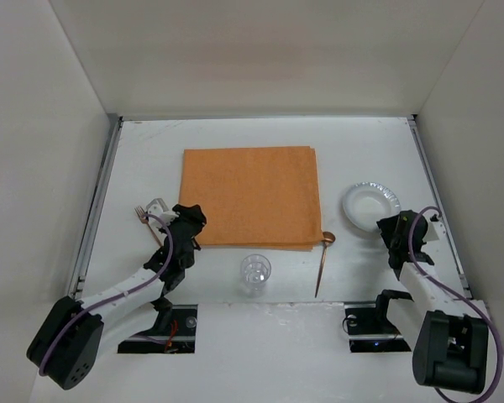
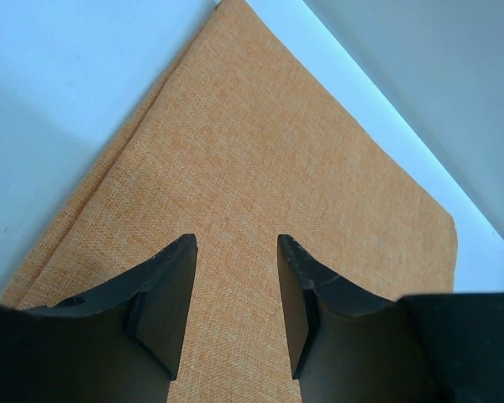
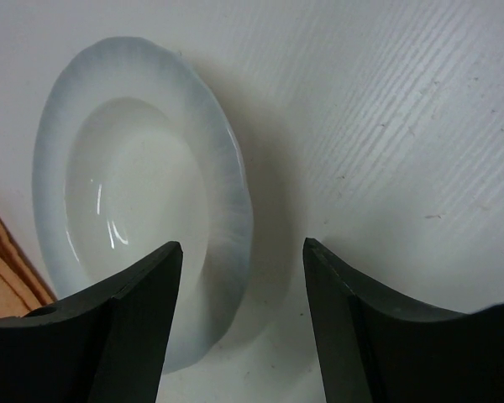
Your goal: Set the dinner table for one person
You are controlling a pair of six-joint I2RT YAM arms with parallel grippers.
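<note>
The white dinner table (image 1: 260, 138) carries an orange cloth placemat (image 1: 250, 197) at its middle. A white plate (image 1: 370, 204) lies right of the mat. A brown spoon (image 1: 323, 256) lies by the mat's near right corner and a clear glass (image 1: 254, 274) stands in front of the mat. A fork (image 1: 149, 212) lies left of the mat. My left gripper (image 1: 191, 220) is open and empty over the mat's near left corner (image 2: 235, 193). My right gripper (image 1: 392, 228) is open and empty, with its jaws straddling the plate's near rim (image 3: 227, 227).
Thin metal rails (image 1: 98, 197) run along the table's left and right sides. White walls enclose the back and both sides. The arm bases stand at the near edge, with cables looping over both arms.
</note>
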